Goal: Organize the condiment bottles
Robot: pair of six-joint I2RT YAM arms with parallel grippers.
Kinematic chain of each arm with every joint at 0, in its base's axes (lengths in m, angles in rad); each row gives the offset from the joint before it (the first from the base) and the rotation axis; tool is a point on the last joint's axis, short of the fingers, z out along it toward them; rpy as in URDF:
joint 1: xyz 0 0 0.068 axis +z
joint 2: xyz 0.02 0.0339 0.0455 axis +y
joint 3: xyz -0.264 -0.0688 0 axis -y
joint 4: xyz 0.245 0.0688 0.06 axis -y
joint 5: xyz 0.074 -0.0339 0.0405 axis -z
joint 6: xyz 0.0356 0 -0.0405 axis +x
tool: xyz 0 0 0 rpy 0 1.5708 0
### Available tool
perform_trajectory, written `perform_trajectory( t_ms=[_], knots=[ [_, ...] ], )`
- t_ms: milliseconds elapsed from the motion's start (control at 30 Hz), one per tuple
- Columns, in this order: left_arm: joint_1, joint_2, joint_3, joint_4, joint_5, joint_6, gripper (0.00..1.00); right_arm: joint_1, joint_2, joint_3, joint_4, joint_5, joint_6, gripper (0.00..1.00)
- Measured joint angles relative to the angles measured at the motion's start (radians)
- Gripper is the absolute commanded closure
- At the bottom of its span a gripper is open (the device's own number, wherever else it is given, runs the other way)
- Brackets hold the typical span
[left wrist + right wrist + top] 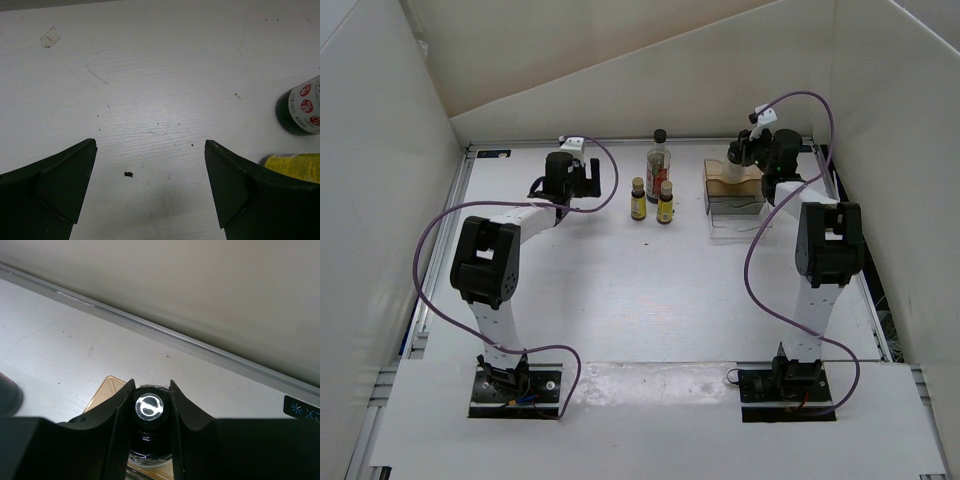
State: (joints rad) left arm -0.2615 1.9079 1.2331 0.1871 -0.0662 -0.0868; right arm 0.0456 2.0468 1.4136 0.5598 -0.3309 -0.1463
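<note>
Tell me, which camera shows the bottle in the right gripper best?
The right wrist view. The bottle sits close up in the middle, its black cap clamped between the fingers of the right gripper. In the top view the gripper covers its top, so only its pale body can be made out. The left wrist view misses it.

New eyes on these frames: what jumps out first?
The right end effector, shut on a short black-capped bottle at the small tray, far right of the table. Next, a far-centre cluster: a taller clear bottle with two tiny yellow-labelled bottles in front. The left end effector hangs open over bare table just left of them.
</note>
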Motion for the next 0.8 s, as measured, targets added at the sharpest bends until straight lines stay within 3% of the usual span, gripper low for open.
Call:
perform_trajectory(
  t_ms=[800],
  knots=[
    [-0.01, 0.068, 0.029, -0.001, 0.0, 0.0, 0.0, -0.032, 0.054, -0.017, 0.061, 0.003, 0.007, 1.0]
  ],
)
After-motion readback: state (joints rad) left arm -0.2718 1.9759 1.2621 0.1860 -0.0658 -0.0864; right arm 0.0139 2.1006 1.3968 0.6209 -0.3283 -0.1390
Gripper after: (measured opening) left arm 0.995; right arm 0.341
